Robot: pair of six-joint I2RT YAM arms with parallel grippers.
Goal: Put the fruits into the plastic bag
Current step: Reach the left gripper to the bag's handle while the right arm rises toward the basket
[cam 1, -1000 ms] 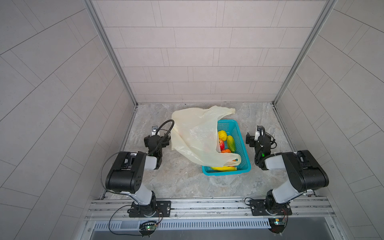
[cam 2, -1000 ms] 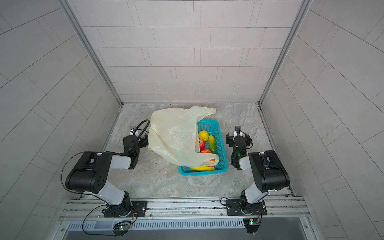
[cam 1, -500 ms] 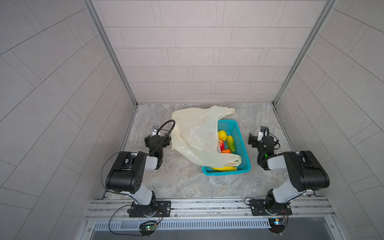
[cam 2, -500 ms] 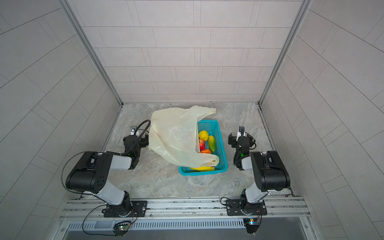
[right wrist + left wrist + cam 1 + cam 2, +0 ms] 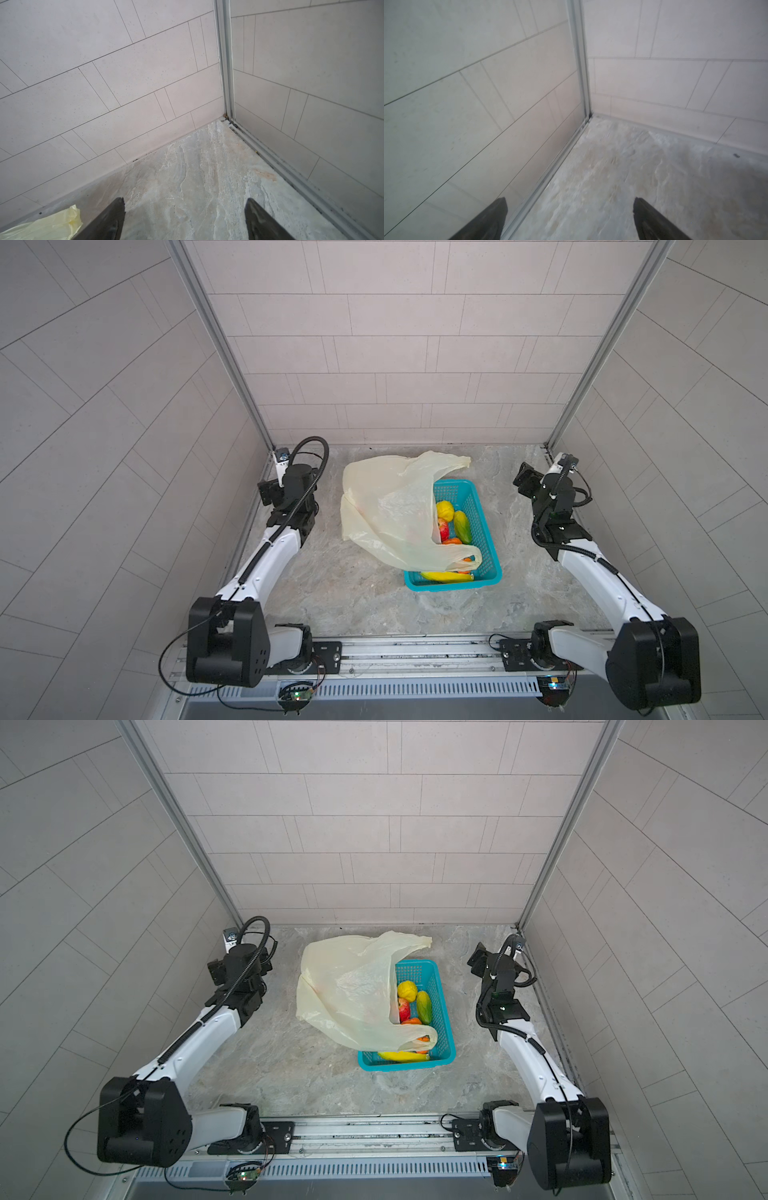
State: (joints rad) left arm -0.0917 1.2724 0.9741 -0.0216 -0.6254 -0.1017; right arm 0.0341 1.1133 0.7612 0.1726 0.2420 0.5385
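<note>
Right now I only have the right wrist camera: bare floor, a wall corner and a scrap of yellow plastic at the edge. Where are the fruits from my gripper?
Observer: In both top views the fruits lie in a teal basket mid-table, to the left of the right gripper.
Operator: Is that scrap the plastic bag? How does it lie?
Observer: Yes. It lies slack, draped over the basket's left side and over part of the fruit.
</note>
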